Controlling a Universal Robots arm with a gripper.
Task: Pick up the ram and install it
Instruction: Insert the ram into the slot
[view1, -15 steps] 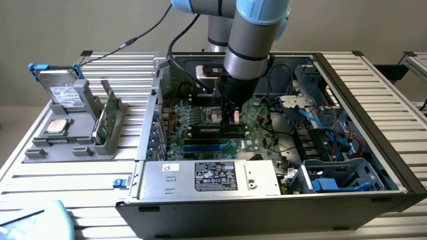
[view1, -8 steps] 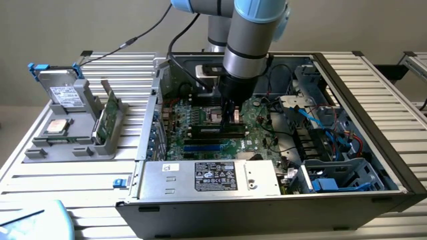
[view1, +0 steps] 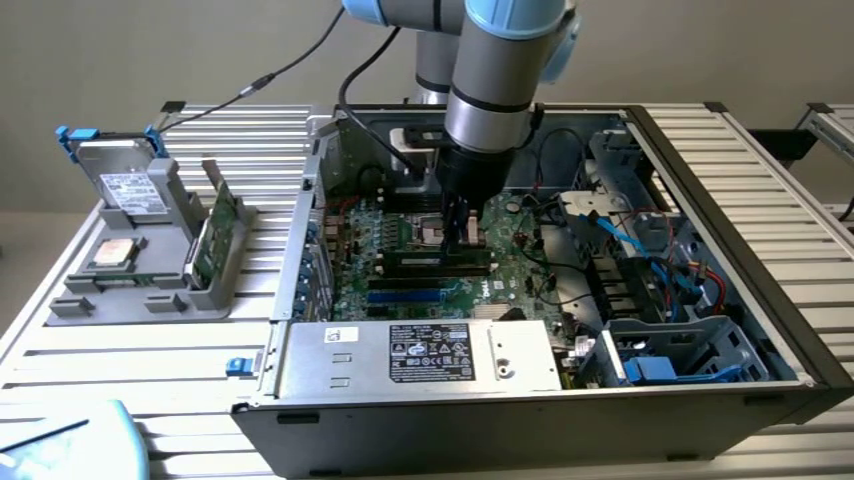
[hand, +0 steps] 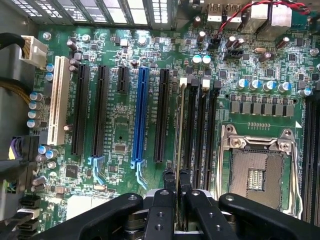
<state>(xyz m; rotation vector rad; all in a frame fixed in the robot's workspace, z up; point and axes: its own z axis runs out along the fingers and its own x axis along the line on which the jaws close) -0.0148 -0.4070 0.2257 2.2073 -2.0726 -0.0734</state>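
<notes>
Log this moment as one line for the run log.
pincer: shut on the ram | place: over memory slots on motherboard | seated: cannot tell

We take this for a robotics lab or test workshop given over to computer hardware. A robot arm (view1: 501, 70) stands over an open desktop case (view1: 534, 430) on a counter (view1: 134, 360) of ribbed metal slats, its claw (view1: 466, 238) down above the bare motherboard (hand: 120, 130). Toward the counter's edge on the exterior view's left, a grey fixture (view1: 120, 300) holds loose parts: a hard drive (view1: 131, 188), a processor chip (view1: 114, 255), a green card (view1: 210, 248). A black cable (view1: 296, 55) hangs over the counter's far edge.
</notes>
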